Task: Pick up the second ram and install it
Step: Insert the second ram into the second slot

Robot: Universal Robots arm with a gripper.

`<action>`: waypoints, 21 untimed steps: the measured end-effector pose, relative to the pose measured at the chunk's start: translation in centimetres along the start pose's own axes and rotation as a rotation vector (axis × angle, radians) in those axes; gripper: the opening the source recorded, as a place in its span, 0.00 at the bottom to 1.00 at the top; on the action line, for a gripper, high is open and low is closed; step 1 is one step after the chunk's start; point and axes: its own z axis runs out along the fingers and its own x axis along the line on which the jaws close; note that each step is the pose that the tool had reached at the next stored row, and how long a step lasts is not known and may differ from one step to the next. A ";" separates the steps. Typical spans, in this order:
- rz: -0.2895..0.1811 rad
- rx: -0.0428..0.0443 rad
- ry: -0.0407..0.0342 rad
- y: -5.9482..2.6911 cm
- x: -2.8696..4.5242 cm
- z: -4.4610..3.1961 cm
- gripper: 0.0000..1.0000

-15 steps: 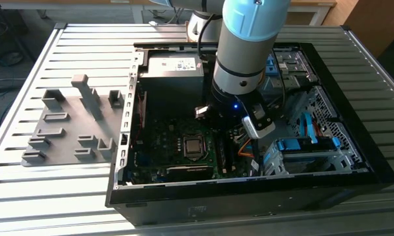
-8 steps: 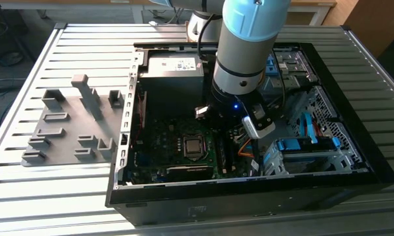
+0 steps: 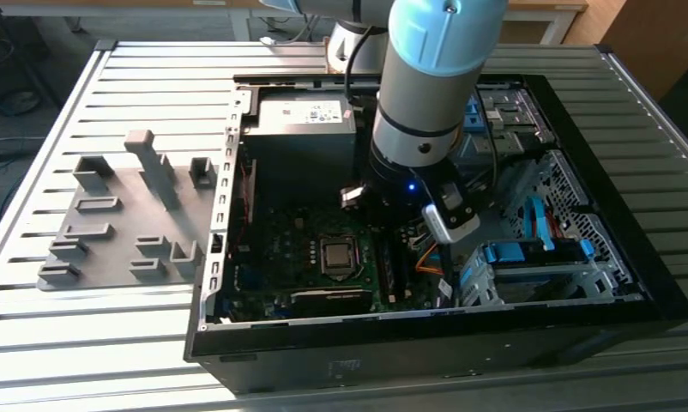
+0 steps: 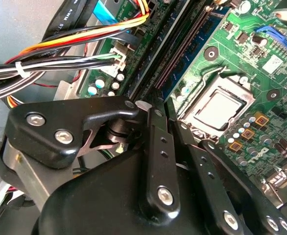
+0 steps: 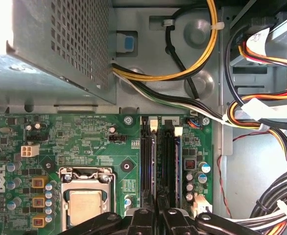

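The second ram [image 5: 155, 166] shows edge-on as a thin strip standing in the second memory slot from the CPU socket [image 5: 87, 203]. My gripper [image 5: 156, 218] sits at that slot's near end, its black fingers [image 5: 142, 220] drawn close together on the strip. In the second wrist view the gripper [image 4: 167, 116] has only a narrow gap at its tips, in line with the memory slots [image 4: 182, 49]. Another slot [image 5: 170, 161] lies right beside it. In the exterior view my arm [image 3: 430, 86] reaches down into the open computer case [image 3: 618, 318], right of the CPU socket [image 3: 337, 256].
Bundles of coloured and black cables [image 5: 275, 122] lie close beside the slots, and more cables [image 4: 60, 54] cross near the fingers. The power supply box [image 5: 60, 49] stands beyond the board. Blue drive clips [image 3: 528, 251] sit in the bay. A grey parts holder [image 3: 127, 215] rests outside the case.
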 end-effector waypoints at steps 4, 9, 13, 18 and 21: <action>0.000 -0.0040 0.0002 0.00 0.00 0.10 0.14; 0.000 -0.0045 0.0001 0.00 0.00 0.12 0.14; 0.000 -0.0050 -0.0001 0.01 -0.01 0.15 0.21; 0.000 -0.0043 0.0001 0.00 0.00 -0.13 0.21; 0.000 -0.0046 0.0004 0.02 0.01 -0.85 0.21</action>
